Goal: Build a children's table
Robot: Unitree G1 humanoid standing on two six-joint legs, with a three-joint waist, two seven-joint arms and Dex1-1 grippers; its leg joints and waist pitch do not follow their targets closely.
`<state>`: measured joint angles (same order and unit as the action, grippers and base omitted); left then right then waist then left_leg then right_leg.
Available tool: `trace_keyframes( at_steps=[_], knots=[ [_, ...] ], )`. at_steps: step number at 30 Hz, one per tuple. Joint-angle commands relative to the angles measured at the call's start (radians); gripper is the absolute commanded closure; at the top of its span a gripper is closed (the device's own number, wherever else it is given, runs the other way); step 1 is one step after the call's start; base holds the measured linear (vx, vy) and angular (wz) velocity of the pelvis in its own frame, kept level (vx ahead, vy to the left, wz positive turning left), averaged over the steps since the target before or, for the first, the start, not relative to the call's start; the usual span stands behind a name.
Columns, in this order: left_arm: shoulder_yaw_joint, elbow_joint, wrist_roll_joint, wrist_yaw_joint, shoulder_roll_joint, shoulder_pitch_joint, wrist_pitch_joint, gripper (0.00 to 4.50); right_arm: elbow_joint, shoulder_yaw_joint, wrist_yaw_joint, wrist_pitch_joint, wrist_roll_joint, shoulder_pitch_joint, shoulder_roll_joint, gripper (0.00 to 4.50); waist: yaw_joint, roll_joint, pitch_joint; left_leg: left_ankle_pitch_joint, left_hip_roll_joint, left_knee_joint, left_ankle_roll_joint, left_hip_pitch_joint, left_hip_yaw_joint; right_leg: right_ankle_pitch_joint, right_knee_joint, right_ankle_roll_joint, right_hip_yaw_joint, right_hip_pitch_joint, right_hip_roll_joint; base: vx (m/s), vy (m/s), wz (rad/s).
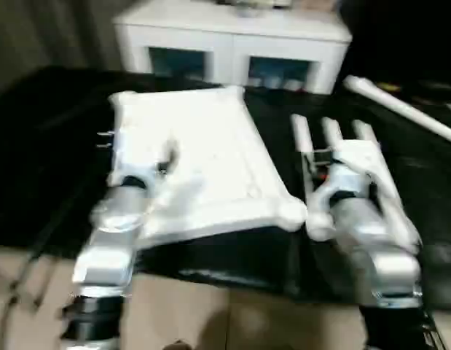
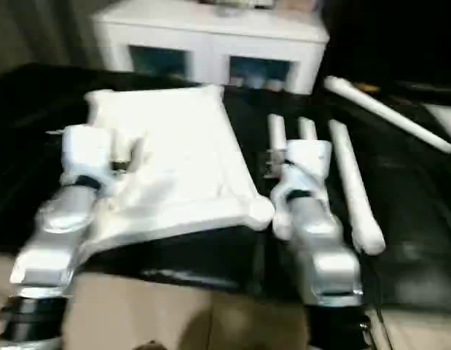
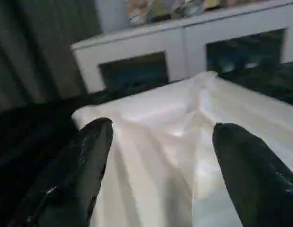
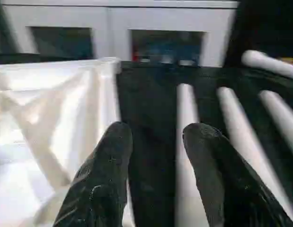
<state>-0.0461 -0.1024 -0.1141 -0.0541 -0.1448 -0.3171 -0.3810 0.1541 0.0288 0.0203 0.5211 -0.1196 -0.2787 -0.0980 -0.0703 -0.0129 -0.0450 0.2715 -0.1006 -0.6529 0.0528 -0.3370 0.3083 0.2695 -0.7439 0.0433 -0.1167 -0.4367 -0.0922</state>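
The children's table top (image 1: 203,157) lies upside down on black cloth, its ribbed underside facing up. My left gripper (image 3: 160,151) hovers over its left part, fingers (image 3: 84,161) spread wide with nothing between them. Three white legs (image 2: 349,182) lie side by side on the cloth to the right of the top. My right gripper (image 4: 155,137) hangs open above the gap between the top's right edge and the nearest leg (image 4: 186,106), holding nothing. Another leg (image 2: 385,113) lies askew at the back right.
A white cabinet (image 1: 232,44) with glass-fronted doors stands right behind the work area. The black cloth (image 1: 50,160) covers the surface around the parts. Beige floor (image 1: 196,313) shows at the front edge, below my silver forearms.
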Motion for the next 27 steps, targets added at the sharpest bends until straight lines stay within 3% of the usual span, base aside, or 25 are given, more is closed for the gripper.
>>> trace_keyframes(
  at_steps=[1,2,3,4,5,6,7,8,9,10,11,12,13,14,15,17,18,20,21,22,23,24,25,26,27],
  knots=[
    [0.04,-0.014,-0.055,0.031,-0.004,0.001,0.025,0.74,0.005,0.013,0.008,0.018,0.004,0.002,-0.02,2.52,-0.011,-0.031,0.058,0.389,-0.114,0.136,-0.155,0.01,-0.096,0.16,0.124,0.053,0.081,0.065,-0.141,-0.032,0.097,-0.1],
    [0.05,-0.014,-0.07,0.036,-0.01,0.002,0.027,0.74,0.002,0.011,0.006,0.026,0.009,0.003,-0.023,2.52,-0.056,-0.002,0.063,0.323,-0.116,-0.016,-0.164,-0.009,-0.155,0.234,0.229,0.138,0.194,0.095,-0.337,-0.037,0.211,-0.4],
    [0.056,-0.017,-0.074,0.037,-0.009,0.006,0.024,0.74,0.001,0.008,0.003,0.027,0.016,0.006,-0.026,2.52,-0.033,0.009,0.069,0.081,-0.125,-0.118,-0.167,-0.103,-0.275,0.15,0.209,0.239,0.194,0.171,-0.361,-0.037,0.211,-0.4],
    [0.059,-0.019,-0.07,0.034,-0.006,0.008,0.02,0.74,0.0,0.007,0.002,0.026,0.019,0.007,-0.027,2.52,-0.026,0.023,0.063,-0.025,-0.124,-0.066,-0.199,-0.09,-0.285,0.123,0.191,0.231,0.089,0.16,-0.274,-0.035,0.199,-0.55],
    [0.056,-0.022,-0.061,0.034,0.002,0.011,0.015,0.74,0.001,0.014,0.005,0.021,0.009,0.009,-0.021,2.52,0.01,0.053,0.048,-0.064,-0.121,0.088,-0.268,-0.098,-0.283,0.111,0.154,0.107,-0.014,0.118,-0.028,-0.051,0.091,-0.04],
    [0.054,-0.025,-0.056,0.038,0.009,0.013,0.014,0.74,0.003,0.018,0.007,0.017,0.004,0.01,-0.017,2.52,0.028,0.088,0.073,-0.018,-0.243,0.132,-0.24,-0.001,-0.358,0.023,0.072,0.049,0.011,0.038,-0.004,-0.051,0.091,-0.04],
    [0.053,-0.033,-0.051,0.041,0.017,0.018,0.016,0.74,0.008,0.02,0.006,0.014,-0.001,0.012,-0.016,2.52,0.048,0.092,0.066,0.047,-0.3,0.161,-0.225,-0.003,-0.367,0.047,0.003,0.025,0.026,0.005,0.005,-0.053,0.039,0.29],
    [0.058,-0.04,-0.051,0.043,0.021,0.023,0.025,0.74,0.01,0.019,0.005,0.011,0.001,0.011,-0.018,2.52,0.052,0.094,0.069,0.051,-0.299,0.162,-0.196,-0.001,-0.373,0.061,-0.014,0.017,0.031,-0.006,0.009,-0.061,0.034,0.07],
    [0.061,-0.044,-0.052,0.043,0.023,0.026,0.032,0.74,0.01,0.018,0.005,0.009,0.003,0.01,-0.019,2.52,0.057,0.09,0.076,-0.012,-0.281,0.146,-0.093,0.01,-0.369,0.087,-0.011,0.017,0.04,-0.014,0.005,-0.061,0.034,0.07],
    [0.061,-0.044,-0.052,0.043,0.023,0.026,0.032,0.74,0.01,0.018,0.005,0.009,0.003,0.01,-0.019,2.52,0.052,0.084,0.079,-0.048,-0.265,0.134,-0.028,0.017,-0.356,0.076,0.0,0.027,0.048,-0.016,0.004,-0.051,-0.046,0.04],
    [0.058,-0.055,-0.036,0.04,0.035,0.034,0.033,0.74,0.011,0.021,0.013,-0.003,-0.003,0.01,-0.018,2.52,0.05,0.068,0.088,-0.169,-0.22,0.111,0.114,0.036,-0.335,-0.002,0.039,0.08,0.061,-0.012,-0.005,-0.06,-0.117,0.01],
    [0.054,-0.064,-0.029,0.045,0.044,0.04,0.031,0.74,0.013,0.02,0.016,-0.009,0.001,0.011,-0.022,2.52,0.038,0.051,0.081,-0.198,-0.149,0.082,0.208,-0.008,-0.283,-0.105,0.1,0.166,0.077,0.028,-0.024,-0.06,-0.117,0.01],
    [0.05,-0.069,-0.023,0.049,0.05,0.044,0.033,0.74,0.013,0.018,0.017,-0.012,0.006,0.012,-0.025,2.52,0.01,-0.006,0.094,-0.155,-0.037,0.005,0.182,-0.095,-0.203,-0.276,0.162,0.266,0.116,0.109,-0.073,-0.101,-0.117,-0.03],
    [0.045,-0.075,-0.017,0.05,0.054,0.051,0.022,0.74,0.014,0.018,0.027,-0.02,0.014,0.014,-0.032,2.52,-0.02,-0.017,0.091,-0.104,-0.029,-0.006,0.12,-0.099,-0.189,-0.276,0.182,0.236,0.132,0.113,-0.105,-0.113,-0.113,-0.05],
    [0.045,-0.075,-0.015,0.048,0.054,0.054,0.026,0.74,0.014,0.018,0.033,-0.022,0.016,0.015,-0.035,2.52,-0.036,-0.02,0.072,-0.069,-0.052,0.024,0.007,-0.082,-0.187,-0.116,0.192,0.125,0.122,0.098,-0.104,-0.113,-0.113,-0.05],
    [0.053,-0.074,-0.024,0.041,0.048,0.057,0.021,0.74,0.015,0.019,0.037,-0.022,0.014,0.017,-0.04,2.52,-0.04,-0.005,0.058,0.002,-0.074,0.07,-0.086,-0.073,-0.186,0.234,0.207,-0.01,0.106,0.094,-0.066,-0.093,-0.094,-0.1],
    [0.049,-0.071,-0.011,0.035,0.056,0.062,0.017,0.74,0.017,0.027,0.044,-0.015,-0.005,0.018,-0.035,2.52,-0.035,0.0,0.053,0.086,-0.086,0.092,-0.12,-0.054,-0.183,0.387,0.219,-0.051,0.098,0.083,-0.049,-0.09,-0.07,-0.07],
    [0.042,-0.071,0.012,0.026,0.065,0.065,0.017,0.74,0.021,0.035,0.048,-0.014,-0.02,0.018,-0.029,2.52,-0.028,0.001,0.045,0.195,-0.09,0.109,-0.151,-0.033,-0.182,0.494,0.23,-0.067,0.092,0.067,-0.036,-0.11,-0.01,-0.01],
    [0.039,-0.08,0.017,0.025,0.07,0.069,0.006,0.74,0.026,0.036,0.057,-0.004,-0.029,0.015,-0.03,2.52,-0.014,0.018,0.051,0.254,-0.1,0.079,-0.201,0.025,-0.149,0.547,0.268,-0.107,0.12,0.006,0.012,-0.133,0.006,-0.01],
    [0.038,-0.084,0.016,0.027,0.072,0.07,-0.002,0.74,0.028,0.032,0.062,-0.002,-0.03,0.015,-0.032,2.52,-0.001,0.014,0.036,0.391,-0.091,0.069,-0.229,0.071,-0.144,0.6,0.271,-0.103,0.084,-0.014,0.048,-0.109,0.04,-0.32],
    [0.037,-0.085,0.016,0.026,0.075,0.07,-0.003,0.74,0.027,0.026,0.064,-0.003,-0.027,0.014,-0.037,2.52,0.002,0.023,0.035,0.448,-0.106,0.076,-0.233,0.094,-0.148,0.571,0.269,-0.094,0.078,-0.02,0.062,-0.029,0.061,-0.68],
    [0.04,-0.085,0.009,0.027,0.073,0.07,-0.005,0.74,0.025,0.018,0.067,-0.006,-0.021,0.013,-0.043,2.52,0.012,0.031,0.031,0.562,-0.142,0.11,-0.201,0.115,-0.167,0.488,0.244,-0.067,0.054,-0.009,0.066,-0.029,0.061,-0.68],
    [0.044,-0.086,0.006,0.029,0.07,0.071,-0.007,0.74,0.023,0.014,0.069,-0.008,-0.015,0.013,-0.045,2.52,0.012,0.045,0.028,0.672,-0.199,0.169,-0.163,0.102,-0.187,0.376,0.173,-0.033,0.048,0.025,0.04,-0.015,0.107,-0.9],
    [0.046,-0.087,0.007,0.028,0.068,0.071,-0.009,0.74,0.021,0.011,0.072,-0.01,-0.011,0.013,-0.047,2.52,0.006,0.05,0.021,0.735,-0.227,0.21,-0.155,0.082,-0.19,0.31,0.114,-0.021,0.045,0.052,0.027,-0.059,0.094,-1.0],
    [0.046,-0.086,0.015,0.023,0.069,0.071,-0.007,0.74,0.019,0.011,0.074,-0.012,-0.01,0.013,-0.046,2.52,-0.011,0.043,0.015,0.851,-0.255,0.269,-0.128,0.06,-0.181,0.193,0.025,-0.004,0.03,0.1,0.001,-0.059,0.094,-1.0]
  ],
)
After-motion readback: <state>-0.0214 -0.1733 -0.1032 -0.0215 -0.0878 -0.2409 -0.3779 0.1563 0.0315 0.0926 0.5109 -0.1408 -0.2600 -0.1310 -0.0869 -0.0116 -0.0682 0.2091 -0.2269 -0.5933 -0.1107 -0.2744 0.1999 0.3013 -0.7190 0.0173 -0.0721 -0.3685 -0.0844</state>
